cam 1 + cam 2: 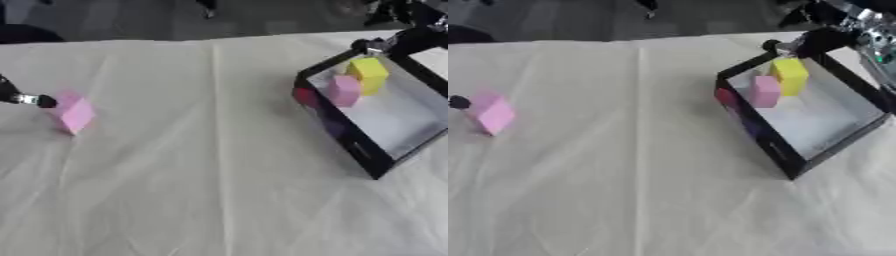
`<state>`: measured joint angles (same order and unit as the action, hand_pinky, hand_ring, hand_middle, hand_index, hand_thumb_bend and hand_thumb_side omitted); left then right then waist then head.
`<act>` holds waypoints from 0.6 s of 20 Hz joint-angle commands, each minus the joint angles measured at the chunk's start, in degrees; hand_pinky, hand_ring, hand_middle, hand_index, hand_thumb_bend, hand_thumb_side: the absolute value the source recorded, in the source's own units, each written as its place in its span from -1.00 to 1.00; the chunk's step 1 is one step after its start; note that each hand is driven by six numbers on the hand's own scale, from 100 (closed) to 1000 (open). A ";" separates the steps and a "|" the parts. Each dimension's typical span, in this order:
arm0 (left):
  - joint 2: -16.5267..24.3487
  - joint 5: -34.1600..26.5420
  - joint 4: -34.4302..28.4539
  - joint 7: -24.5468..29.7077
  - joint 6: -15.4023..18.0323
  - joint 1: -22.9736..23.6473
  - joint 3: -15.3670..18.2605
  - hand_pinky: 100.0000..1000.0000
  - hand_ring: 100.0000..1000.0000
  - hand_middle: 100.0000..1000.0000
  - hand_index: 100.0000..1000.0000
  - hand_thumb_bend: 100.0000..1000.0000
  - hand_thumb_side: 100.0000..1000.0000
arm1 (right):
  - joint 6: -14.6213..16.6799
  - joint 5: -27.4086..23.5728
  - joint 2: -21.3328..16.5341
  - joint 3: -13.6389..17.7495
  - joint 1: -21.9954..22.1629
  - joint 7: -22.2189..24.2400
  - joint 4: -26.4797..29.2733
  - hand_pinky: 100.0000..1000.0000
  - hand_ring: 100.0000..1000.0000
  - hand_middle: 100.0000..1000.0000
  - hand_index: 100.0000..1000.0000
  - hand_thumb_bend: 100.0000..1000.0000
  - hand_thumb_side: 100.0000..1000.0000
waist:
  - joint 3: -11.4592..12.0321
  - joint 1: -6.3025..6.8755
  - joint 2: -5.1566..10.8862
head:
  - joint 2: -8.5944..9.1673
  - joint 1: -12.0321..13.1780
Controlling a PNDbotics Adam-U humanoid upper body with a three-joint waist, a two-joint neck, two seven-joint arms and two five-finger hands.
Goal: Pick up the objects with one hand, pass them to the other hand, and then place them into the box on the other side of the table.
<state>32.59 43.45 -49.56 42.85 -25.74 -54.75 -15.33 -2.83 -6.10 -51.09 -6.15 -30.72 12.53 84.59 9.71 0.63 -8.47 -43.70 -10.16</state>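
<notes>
A pink block [75, 115] lies on the white cloth at the far left. A small part of my left hand [24, 99] comes in from the left edge and reaches the block's upper left side. At the right stands a black box [354, 145] with a pale floor. Inside it a yellow block [368, 75] and a second pink block [343, 90] sit near the far corner. A red shape [305, 96] shows at the box's left wall. My right hand [829, 37] hovers over the box's far corner, holding nothing that I can see.
The white cloth [210, 165] covers the table, creased down the middle. The table's far edge runs along the top, with dark floor beyond it. The box lies at an angle to the table's edges.
</notes>
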 commanded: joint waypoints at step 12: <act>-1.51 -0.41 5.22 0.39 0.45 -3.11 3.99 0.81 0.68 0.44 0.58 0.84 0.11 | 0.23 1.15 -0.44 0.35 -0.95 0.35 0.28 0.70 0.38 0.71 0.68 -0.21 -0.92 | -0.78 0.33 0.00 | 1.27 0.78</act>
<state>30.08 43.70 -43.93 42.85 -24.83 -56.31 -12.19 -2.78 -5.24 -50.15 -6.18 -30.73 12.86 84.41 8.92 0.63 -8.56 -43.14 -9.63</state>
